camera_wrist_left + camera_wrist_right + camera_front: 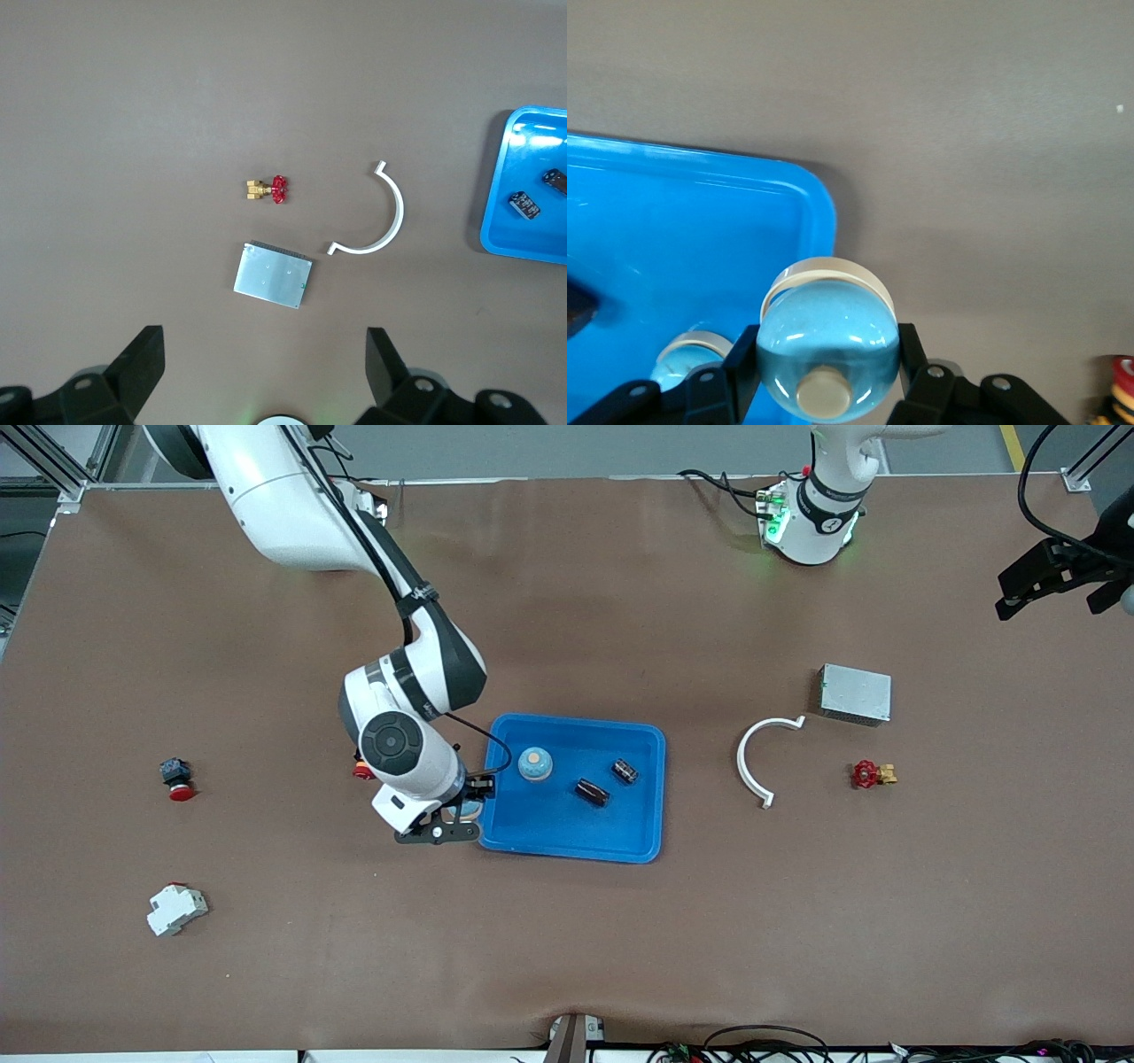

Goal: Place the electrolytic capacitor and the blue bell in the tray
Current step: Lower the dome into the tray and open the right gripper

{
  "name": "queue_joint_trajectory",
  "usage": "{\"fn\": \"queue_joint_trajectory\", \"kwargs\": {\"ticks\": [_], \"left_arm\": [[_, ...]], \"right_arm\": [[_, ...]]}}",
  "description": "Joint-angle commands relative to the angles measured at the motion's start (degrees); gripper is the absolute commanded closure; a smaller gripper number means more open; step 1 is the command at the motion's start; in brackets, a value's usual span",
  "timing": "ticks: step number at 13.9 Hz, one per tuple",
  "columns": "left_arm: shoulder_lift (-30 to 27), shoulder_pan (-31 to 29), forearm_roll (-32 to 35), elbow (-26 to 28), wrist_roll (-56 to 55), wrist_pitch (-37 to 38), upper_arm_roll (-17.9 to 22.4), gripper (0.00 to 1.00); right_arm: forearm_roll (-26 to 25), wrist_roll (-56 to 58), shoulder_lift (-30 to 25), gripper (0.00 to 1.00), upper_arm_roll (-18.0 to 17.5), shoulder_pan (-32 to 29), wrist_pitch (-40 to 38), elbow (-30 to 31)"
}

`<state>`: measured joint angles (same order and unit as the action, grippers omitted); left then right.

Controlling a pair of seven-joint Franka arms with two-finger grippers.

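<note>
Now — right hand clamps glossy blue bell | left hand agape | tray apparently smooth plastic.

grey metal box | white curved clip | red-handled valve (brass body) | red push-button | white breaker

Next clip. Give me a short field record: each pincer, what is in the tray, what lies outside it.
right pincer: shut on held blue bell, by the tray edge toward the right arm's end
left pincer: open, empty, waiting over the left arm's end of the table
in tray: second blue bell; two capacitors
outside tray: white curved piece; grey metal box; red valve; red button; white breaker
task status: held bell not yet in tray
</note>
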<state>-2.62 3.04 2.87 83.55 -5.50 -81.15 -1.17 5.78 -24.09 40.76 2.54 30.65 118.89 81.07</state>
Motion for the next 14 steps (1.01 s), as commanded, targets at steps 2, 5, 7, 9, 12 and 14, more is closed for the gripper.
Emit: {"fn": "queue_joint_trajectory", "kwargs": {"ticks": [2, 5, 7, 9, 12, 14], "left_arm": [[-1.3, -0.1, -1.0, 0.7, 0.2, 0.1, 0.1, 0.00], [-1.3, -0.1, -1.0, 0.7, 0.2, 0.1, 0.1, 0.00], [-1.2, -0.1, -1.0, 0.7, 0.2, 0.1, 0.1, 0.00], [-1.2, -0.1, -1.0, 0.6, 0.2, 0.0, 0.1, 0.00], [-1.3, -0.1, -1.0, 0.7, 0.2, 0.1, 0.1, 0.00], [-1.3, -0.1, -1.0, 0.7, 0.3, 0.1, 0.2, 0.00]], "right_arm": [[1.0, -4.3, 5.3, 0.88, 0.4, 2.7, -0.4, -6.6], [1.5, -4.7, 6.9, 0.88, 0.1, 2.9, 2.4, -7.2], [1.8, -4.7, 7.8, 0.88, -0.3, 2.9, 4.2, -7.2], [1.8, -4.7, 8.7, 0.88, -0.4, 3.3, 5.5, -7.3], [1.8, -4.7, 10.0, 0.88, -0.5, 3.5, 6.3, -7.5], [1.8, -4.7, 10.7, 0.88, -0.5, 4.1, 6.9, -7.7]]}}
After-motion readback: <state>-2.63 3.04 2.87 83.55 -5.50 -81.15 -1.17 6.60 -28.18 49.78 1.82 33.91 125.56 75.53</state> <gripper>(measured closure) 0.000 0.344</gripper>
